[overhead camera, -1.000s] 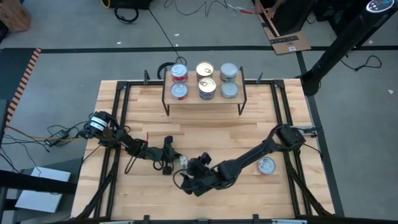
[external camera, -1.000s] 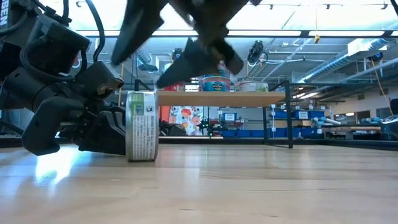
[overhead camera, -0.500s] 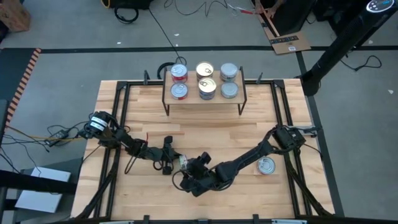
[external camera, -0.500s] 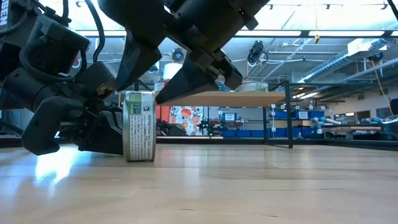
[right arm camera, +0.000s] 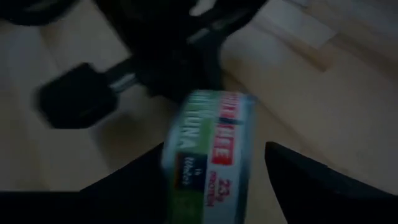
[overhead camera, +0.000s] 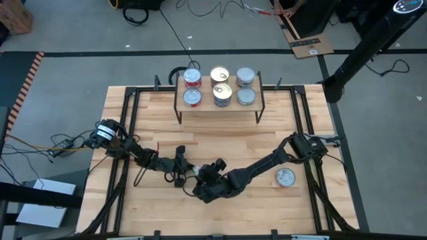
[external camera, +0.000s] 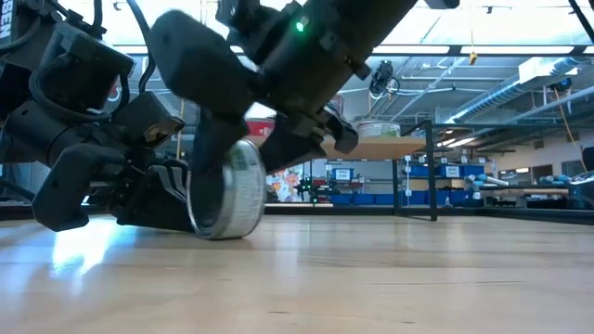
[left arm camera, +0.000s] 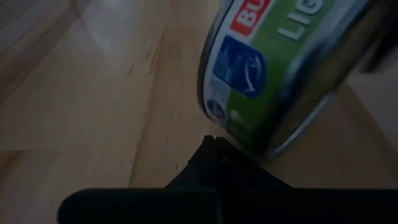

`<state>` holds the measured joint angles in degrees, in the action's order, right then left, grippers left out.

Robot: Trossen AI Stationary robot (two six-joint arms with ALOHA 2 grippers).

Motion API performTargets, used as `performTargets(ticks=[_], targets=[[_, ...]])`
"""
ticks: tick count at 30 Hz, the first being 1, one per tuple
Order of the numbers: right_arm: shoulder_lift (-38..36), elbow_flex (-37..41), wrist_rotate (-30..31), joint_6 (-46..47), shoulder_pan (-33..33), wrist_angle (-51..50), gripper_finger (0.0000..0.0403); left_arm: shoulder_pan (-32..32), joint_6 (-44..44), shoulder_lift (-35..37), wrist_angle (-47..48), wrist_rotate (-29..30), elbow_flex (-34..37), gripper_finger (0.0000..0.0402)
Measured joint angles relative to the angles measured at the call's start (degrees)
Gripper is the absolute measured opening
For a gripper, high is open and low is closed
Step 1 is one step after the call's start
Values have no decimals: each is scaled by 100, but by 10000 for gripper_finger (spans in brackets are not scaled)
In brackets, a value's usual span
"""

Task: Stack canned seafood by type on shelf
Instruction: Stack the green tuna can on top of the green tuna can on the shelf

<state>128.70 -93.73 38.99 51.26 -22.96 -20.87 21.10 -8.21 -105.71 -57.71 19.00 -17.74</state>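
The can [external camera: 227,190] stands on its rim, tipped a little, near the table's middle, wedged between the two claws. Its round axis runs roughly level, so the curved, green-labelled wall faces up and the flat ends face sideways. The right claw [overhead camera: 200,181] straddles it from above and from the 3 o'clock side, jaws spread with one finger on each side of the tin. In the right wrist view the can sits squarely in the gap, and a firm grip is not evident, so the jaws seem apart rather than clamped. The left claw [overhead camera: 181,175] lies just at the can's 9 o'clock, clenched shut on nothing, its closed tips against or just beside the tin like a backstop. The right arm is the one placed to take it. The shelf [overhead camera: 219,107] stands well off at 12 o'clock, already bearing six cans in three columns. A lone can [overhead camera: 285,177] lies flat near the right edge at 3 o'clock. Nothing sits on the bare boards between the claws and the shelf, though the left claw crowds the grasp.
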Motion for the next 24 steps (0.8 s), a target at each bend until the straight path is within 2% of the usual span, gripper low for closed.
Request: performTargets(ticks=[6, 12, 16, 19, 24], targets=[[-23, 0, 87, -378, -12, -193, 225, 0, 0, 0, 1, 0, 0, 1], [-39, 0, -139, -1632, -29, -192, 150, 0, 0, 0, 2, 0, 1, 1], [-266, 7, -124, -2437, -117, -341, 143, 0, 0, 0, 2, 0, 2, 1], [-684, 1, 238, -2772, -214, -717, 143, 0, 0, 1, 4, 0, 2, 1], [-1527, -2, 1296, -3239, -321, -2170, 143, 0, 0, 0, 4, 0, 2, 1]])
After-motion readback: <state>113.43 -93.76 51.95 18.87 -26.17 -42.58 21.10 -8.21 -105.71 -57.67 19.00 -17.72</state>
